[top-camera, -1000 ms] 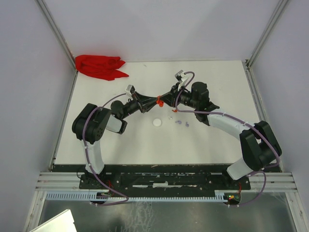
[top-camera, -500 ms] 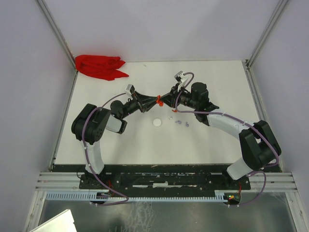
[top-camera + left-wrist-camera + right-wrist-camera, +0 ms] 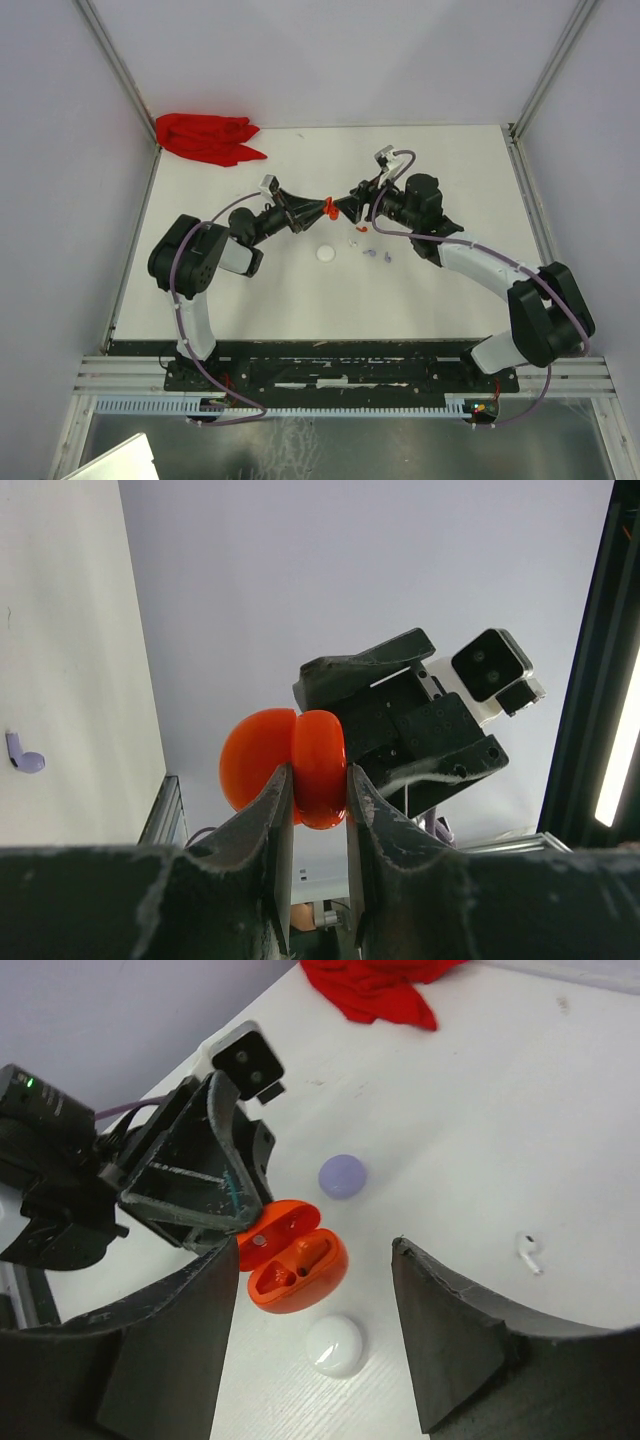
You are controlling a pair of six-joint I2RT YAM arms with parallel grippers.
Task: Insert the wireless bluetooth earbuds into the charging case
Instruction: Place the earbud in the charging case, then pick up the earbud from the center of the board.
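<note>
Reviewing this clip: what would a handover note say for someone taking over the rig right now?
Left gripper: shut on the orange charging case, held open above the table.
Right gripper: open, empty, facing the case.
On the table: white earbud, purple earbud, white disc, purple disc.
Done: case picked up and open. Its wells are empty.
Left: seat the loose earbuds.

We look at a white desk (image 3: 260,295) with a red cloth (image 3: 205,138) bunched at its far left corner. Near the middle lies a white round disc (image 3: 325,254) — to its right, two purple earbuds (image 3: 369,253) and a whitish earbud (image 3: 528,1252). A purple disc (image 3: 342,1175) lies apart from the white one.
</note>
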